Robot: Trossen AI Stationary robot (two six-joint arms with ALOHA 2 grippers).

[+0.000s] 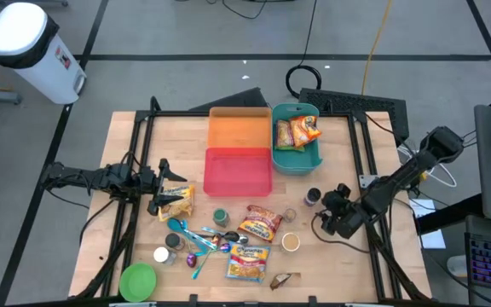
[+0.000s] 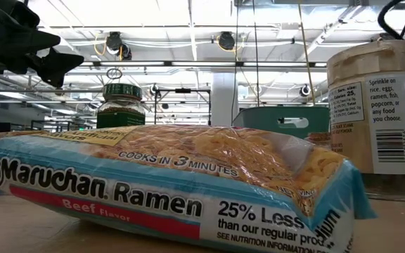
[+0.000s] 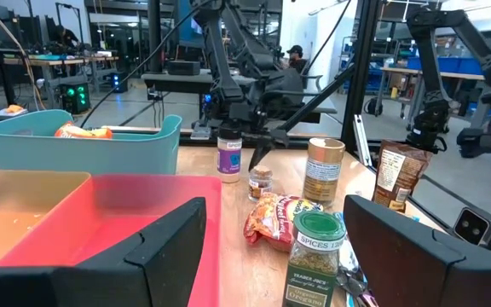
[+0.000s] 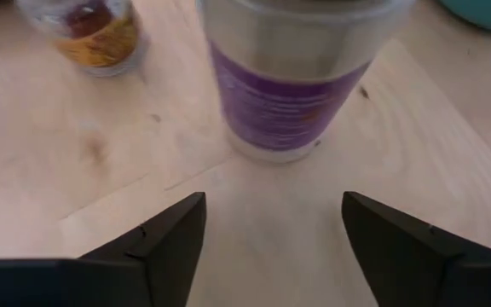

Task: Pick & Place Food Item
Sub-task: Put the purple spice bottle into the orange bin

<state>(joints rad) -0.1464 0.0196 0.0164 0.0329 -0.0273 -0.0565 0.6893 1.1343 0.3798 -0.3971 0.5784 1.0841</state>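
My right gripper [image 1: 327, 207] [image 4: 273, 213] is open and low over the table at the right. A purple-labelled jar [image 4: 297, 77] [image 1: 313, 198] stands upright on the table just beyond its fingertips. My left gripper [image 1: 161, 188] [image 3: 275, 213] is open at the left, over a yellow snack packet [image 1: 176, 203] lying on the table. It faces the red bin [image 3: 101, 213] and a green-lidded spice jar [image 3: 314, 256]. Ramen packets [image 1: 260, 223] [image 1: 248, 263] lie flat at the front middle. One fills the low view [image 2: 167, 176].
An orange bin [image 1: 239, 130], a red bin [image 1: 237, 170] and a teal bin [image 1: 297, 160] holding snack packets stand at the far middle. Small jars [image 1: 290, 215] [image 1: 291, 242], spoons [image 1: 199, 243] and a green bowl [image 1: 137, 280] crowd the front. Bare wood lies behind the right gripper.
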